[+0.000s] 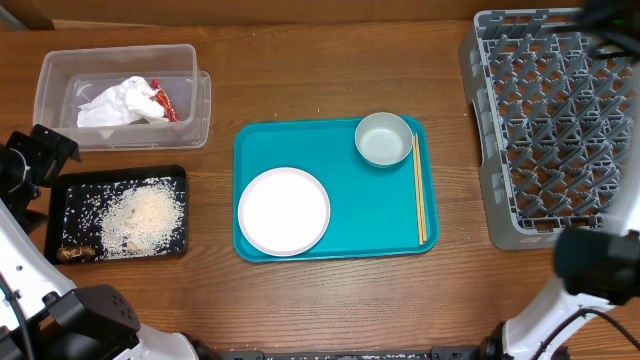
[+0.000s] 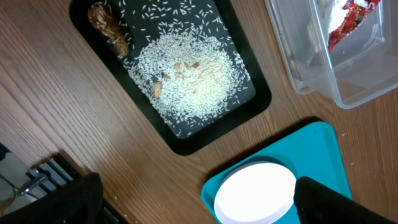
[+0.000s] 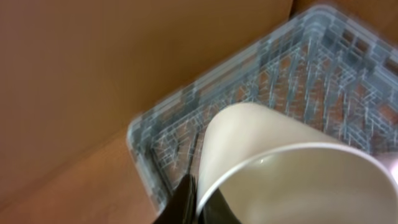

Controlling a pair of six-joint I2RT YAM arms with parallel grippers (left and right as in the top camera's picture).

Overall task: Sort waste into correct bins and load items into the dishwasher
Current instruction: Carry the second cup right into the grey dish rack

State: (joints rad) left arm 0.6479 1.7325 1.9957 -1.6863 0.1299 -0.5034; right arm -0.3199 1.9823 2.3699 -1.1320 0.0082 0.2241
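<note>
My right gripper (image 3: 200, 198) is shut on the rim of a small white cup (image 3: 280, 155) and holds it above the grey dish rack (image 3: 186, 124), at the rack's far corner in the overhead view (image 1: 608, 25). The rack (image 1: 550, 120) holds a pale object, partly in view. On the teal tray (image 1: 340, 225) lie a white plate (image 1: 284, 210), a pale bowl (image 1: 383, 138) and wooden chopsticks (image 1: 419, 190). The clear tub (image 1: 60, 80) holds white napkins (image 1: 120, 102) and a red wrapper (image 1: 164, 102). The black tray (image 1: 70, 195) holds rice (image 1: 145, 215) and brown scraps (image 1: 75, 253). My left gripper (image 2: 196, 199) is open and empty, high over the table's left side.
The left arm (image 1: 40, 150) stands at the table's left edge beside the black tray. Both arm bases (image 1: 90, 315) sit along the front edge. Bare wooden table lies between the teal tray and the rack.
</note>
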